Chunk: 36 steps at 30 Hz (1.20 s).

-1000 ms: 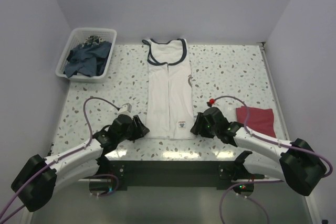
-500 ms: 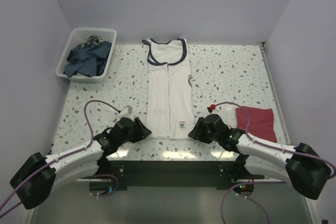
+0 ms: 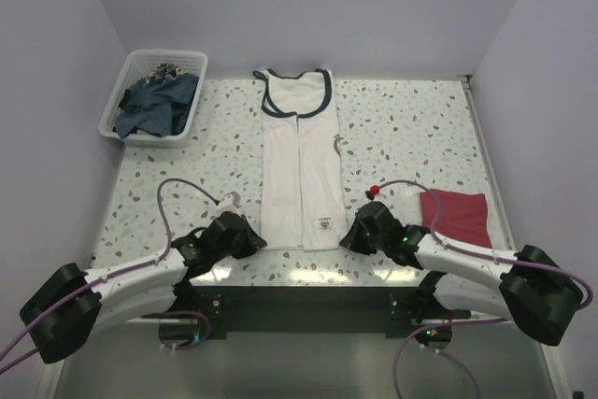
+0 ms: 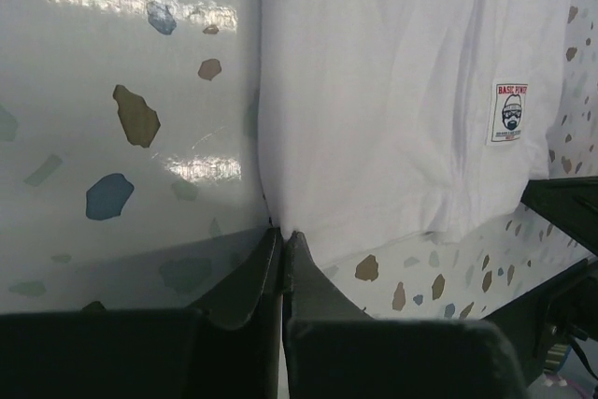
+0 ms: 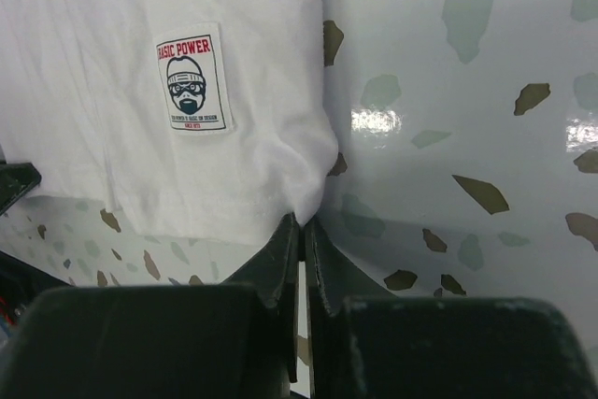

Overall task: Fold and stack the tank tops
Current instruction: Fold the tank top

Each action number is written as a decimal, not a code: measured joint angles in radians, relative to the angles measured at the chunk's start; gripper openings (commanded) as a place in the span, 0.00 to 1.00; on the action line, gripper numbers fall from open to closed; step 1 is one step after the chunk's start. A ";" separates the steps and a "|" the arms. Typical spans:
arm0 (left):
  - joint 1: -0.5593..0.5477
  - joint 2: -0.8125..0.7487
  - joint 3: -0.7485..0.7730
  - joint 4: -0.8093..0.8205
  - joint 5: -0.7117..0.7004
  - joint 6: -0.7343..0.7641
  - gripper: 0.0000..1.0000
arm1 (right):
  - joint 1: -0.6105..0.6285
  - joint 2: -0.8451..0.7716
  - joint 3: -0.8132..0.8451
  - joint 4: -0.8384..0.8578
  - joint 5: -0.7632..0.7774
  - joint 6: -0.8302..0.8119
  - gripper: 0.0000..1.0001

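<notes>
The white tank top (image 3: 299,161) with navy trim lies as a long narrow strip down the middle of the table, neck at the far end. My left gripper (image 3: 254,241) is shut on its near left hem corner (image 4: 280,221). On the opposite side, my right gripper (image 3: 348,236) is shut on the near right hem corner (image 5: 304,212), beside a small printed label (image 5: 192,78). The dark red tank top (image 3: 455,217) lies folded on the table at the right, by the right arm.
A white basket (image 3: 132,72) with dark blue cloth (image 3: 154,103) stands at the far left corner. Pink cables loop from both arms over the near table. The table's front edge (image 3: 308,273) runs just on the near side of both grippers.
Both grippers have gone from open to shut, each pinching a near hem corner of the white tank top. Both have edged slightly toward the table's near edge.
</notes>
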 measured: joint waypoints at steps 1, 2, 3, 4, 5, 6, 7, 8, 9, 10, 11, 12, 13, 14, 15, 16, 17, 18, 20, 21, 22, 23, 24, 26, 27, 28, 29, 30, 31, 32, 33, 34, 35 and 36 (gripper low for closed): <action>-0.010 -0.005 0.004 -0.011 0.000 -0.002 0.00 | 0.003 -0.001 0.003 -0.009 0.003 -0.003 0.00; -0.020 -0.012 0.008 -0.026 -0.003 -0.005 0.00 | 0.008 -0.003 0.006 -0.021 0.005 -0.006 0.00; -0.035 -0.021 0.012 -0.047 -0.003 -0.015 0.00 | 0.021 -0.012 0.010 -0.042 0.012 -0.009 0.00; -0.055 -0.033 0.014 -0.069 -0.003 -0.026 0.00 | 0.038 -0.026 0.011 -0.067 0.019 -0.009 0.00; -0.080 -0.048 0.015 -0.095 -0.007 -0.039 0.00 | 0.063 -0.047 0.011 -0.095 0.030 -0.008 0.00; -0.107 -0.062 0.017 -0.123 -0.011 -0.058 0.00 | 0.092 -0.071 0.011 -0.132 0.040 -0.006 0.00; -0.141 -0.076 0.020 -0.151 -0.015 -0.081 0.00 | 0.124 -0.098 0.011 -0.170 0.050 -0.002 0.00; -0.178 -0.087 0.023 -0.180 -0.021 -0.103 0.00 | 0.163 -0.124 0.011 -0.204 0.061 0.009 0.00; -0.208 -0.095 0.028 -0.205 -0.025 -0.126 0.00 | 0.198 -0.145 0.011 -0.232 0.075 0.020 0.00; -0.252 -0.103 0.033 -0.234 -0.029 -0.154 0.00 | 0.243 -0.171 0.011 -0.269 0.088 0.037 0.00; -0.301 -0.109 0.039 -0.263 -0.042 -0.184 0.00 | 0.291 -0.198 0.011 -0.303 0.102 0.061 0.00; -0.349 -0.114 0.047 -0.293 -0.049 -0.217 0.00 | 0.346 -0.222 0.011 -0.333 0.118 0.087 0.00; -0.397 -0.117 0.054 -0.320 -0.055 -0.251 0.00 | 0.410 -0.244 0.011 -0.367 0.137 0.121 0.00; -0.449 -0.117 0.063 -0.348 -0.065 -0.288 0.00 | 0.465 -0.254 0.011 -0.390 0.148 0.152 0.00; -0.493 -0.115 0.072 -0.373 -0.086 -0.320 0.00 | 0.528 -0.257 0.013 -0.414 0.172 0.184 0.00; -0.533 -0.109 0.083 -0.392 -0.109 -0.354 0.00 | 0.571 -0.255 0.016 -0.431 0.188 0.208 0.00; -0.572 -0.101 0.099 -0.417 -0.120 -0.388 0.00 | 0.637 -0.235 0.029 -0.459 0.213 0.243 0.00; -0.616 -0.093 0.116 -0.447 -0.120 -0.421 0.00 | 0.689 -0.212 0.053 -0.489 0.237 0.269 0.00; -0.674 -0.077 0.143 -0.496 -0.124 -0.465 0.00 | 0.751 -0.140 0.130 -0.545 0.265 0.304 0.00; -0.686 -0.074 0.162 -0.531 -0.129 -0.482 0.00 | 0.760 -0.113 0.169 -0.562 0.288 0.315 0.00; -0.690 -0.077 0.182 -0.561 -0.144 -0.496 0.00 | 0.764 -0.099 0.203 -0.576 0.309 0.321 0.00; -0.690 -0.082 0.205 -0.587 -0.162 -0.506 0.00 | 0.762 -0.097 0.231 -0.590 0.335 0.322 0.00; -0.690 -0.088 0.227 -0.610 -0.180 -0.514 0.00 | 0.755 -0.101 0.253 -0.599 0.354 0.320 0.00; -0.682 -0.102 0.274 -0.644 -0.225 -0.520 0.00 | 0.711 -0.113 0.294 -0.606 0.380 0.296 0.00; -0.673 -0.106 0.294 -0.652 -0.240 -0.517 0.00 | 0.675 -0.118 0.310 -0.605 0.387 0.277 0.00; -0.654 -0.107 0.313 -0.654 -0.252 -0.511 0.00 | 0.638 -0.121 0.322 -0.603 0.393 0.253 0.00; -0.624 -0.105 0.329 -0.654 -0.260 -0.494 0.00 | 0.599 -0.120 0.331 -0.600 0.396 0.225 0.00; -0.586 -0.102 0.342 -0.652 -0.267 -0.476 0.00 | 0.560 -0.117 0.337 -0.594 0.396 0.199 0.00; -0.546 -0.100 0.351 -0.648 -0.271 -0.456 0.00 | 0.524 -0.111 0.343 -0.588 0.394 0.170 0.00; -0.508 -0.097 0.359 -0.645 -0.276 -0.428 0.00 | 0.485 -0.104 0.351 -0.583 0.389 0.139 0.00; -0.462 -0.095 0.366 -0.638 -0.283 -0.395 0.00 | 0.447 -0.092 0.359 -0.573 0.383 0.111 0.00; -0.430 -0.092 0.372 -0.633 -0.283 -0.369 0.00 | 0.411 -0.076 0.369 -0.560 0.373 0.080 0.00; -0.386 -0.085 0.382 -0.626 -0.283 -0.330 0.00 | 0.371 -0.056 0.381 -0.547 0.361 0.050 0.00; -0.343 -0.074 0.394 -0.619 -0.282 -0.293 0.00 | 0.343 -0.037 0.390 -0.533 0.351 0.026 0.00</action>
